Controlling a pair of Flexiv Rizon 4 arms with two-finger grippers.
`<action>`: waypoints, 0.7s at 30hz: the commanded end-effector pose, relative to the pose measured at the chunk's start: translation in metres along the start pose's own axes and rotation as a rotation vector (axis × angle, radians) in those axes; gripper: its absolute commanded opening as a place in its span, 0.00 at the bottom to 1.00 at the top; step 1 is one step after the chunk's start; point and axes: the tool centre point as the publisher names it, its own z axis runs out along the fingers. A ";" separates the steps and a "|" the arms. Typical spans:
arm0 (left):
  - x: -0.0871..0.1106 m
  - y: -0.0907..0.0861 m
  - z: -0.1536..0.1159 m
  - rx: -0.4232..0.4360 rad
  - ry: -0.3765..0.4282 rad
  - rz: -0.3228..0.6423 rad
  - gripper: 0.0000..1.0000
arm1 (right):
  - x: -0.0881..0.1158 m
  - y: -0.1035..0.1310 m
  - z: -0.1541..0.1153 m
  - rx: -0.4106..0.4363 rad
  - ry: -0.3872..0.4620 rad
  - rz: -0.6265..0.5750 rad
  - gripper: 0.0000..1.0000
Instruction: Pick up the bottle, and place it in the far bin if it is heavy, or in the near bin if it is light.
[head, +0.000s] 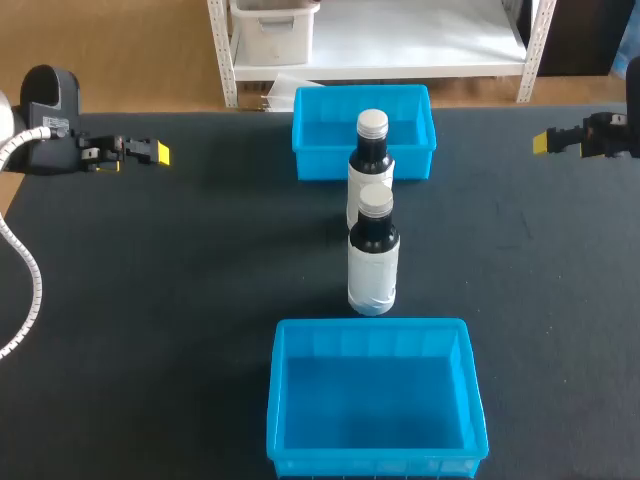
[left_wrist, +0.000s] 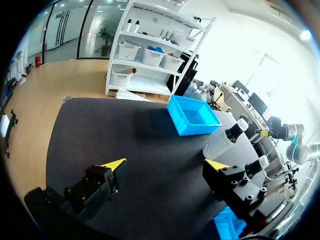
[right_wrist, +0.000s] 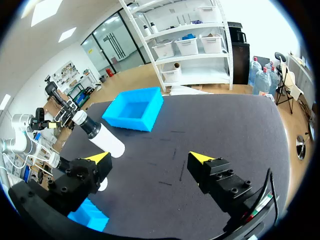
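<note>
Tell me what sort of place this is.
Probably a robotics lab or test bench: the left gripper and right gripper, both yellow-tipped, sit at the sides of a black table. On it, a near bottle and far bottle stand between a far bin and a near bin.

You get bright, even overhead light in the head view. The black bench (head: 150, 300) reads matte and uniformly dark. Any shadows from the near bottle (head: 373, 262) and far bottle (head: 371, 150) are too faint on it to trace, though their pale caps catch the light. The near bin (head: 375, 400) glows, its floor a shade darker than its walls. From the left wrist, light beyond the bench past the bottles burns out to white. The left claw (left_wrist: 167, 163) sits in dark shade, with only its yellow tips lit. In the 2 wrist views, the straight bench edges bow toward the rim.
</note>
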 end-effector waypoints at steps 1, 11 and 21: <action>0.000 0.000 0.000 0.000 0.000 0.000 1.00 | 0.001 0.001 -0.001 0.006 -0.001 0.000 1.00; 0.000 0.000 0.000 0.000 0.000 0.000 1.00 | 0.001 0.001 -0.001 0.006 -0.001 0.000 1.00; 0.000 0.000 0.000 0.000 0.000 0.000 1.00 | 0.000 0.001 -0.002 -0.050 0.009 -0.069 1.00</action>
